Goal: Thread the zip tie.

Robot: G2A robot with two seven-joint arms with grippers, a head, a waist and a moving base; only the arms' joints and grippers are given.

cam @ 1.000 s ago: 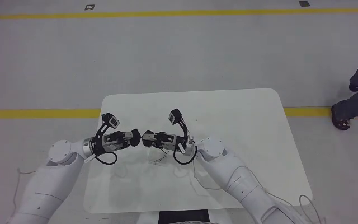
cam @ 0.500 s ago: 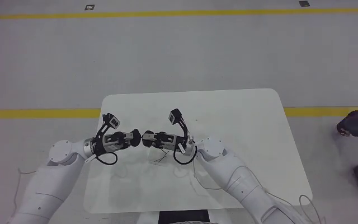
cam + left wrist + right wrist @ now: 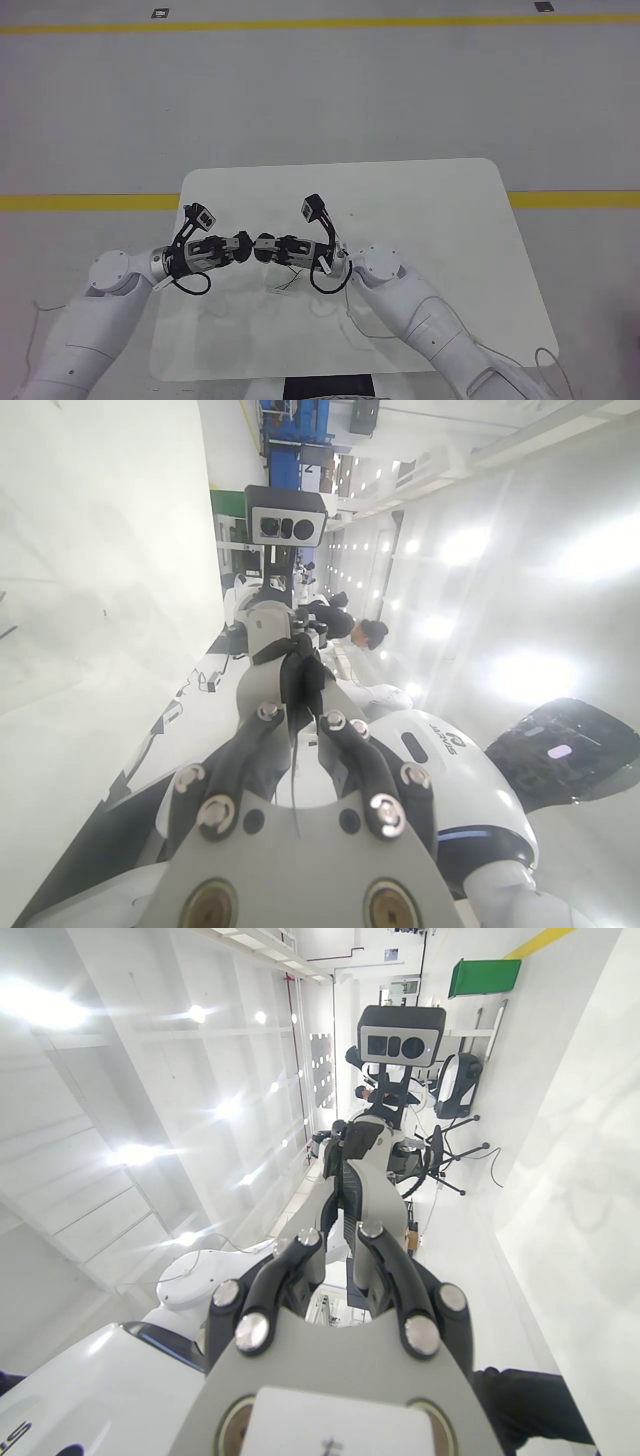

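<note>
Above the white table [image 3: 430,220] my two grippers meet tip to tip. The left gripper [image 3: 243,246] is shut on the zip tie [image 3: 296,750], a thin black strap that runs back from between its fingers [image 3: 305,680] toward the wrist. The right gripper [image 3: 263,246] faces it with its fingers [image 3: 367,1208] pressed together; its tips [image 3: 272,625] touch the tie's far end just beyond the left gripper's tips. The exact grip on that end is hidden behind the black pads. In the right wrist view the left gripper [image 3: 370,1138] sits straight ahead of the right gripper [image 3: 345,1163].
A few thin dark strands [image 3: 285,284] lie on the table just under the right gripper. The table's rounded edges run near both arms' elbows, with open surface toward the far side and the right.
The left gripper has closed the small gap between its fingers. The right arm has stayed put.
</note>
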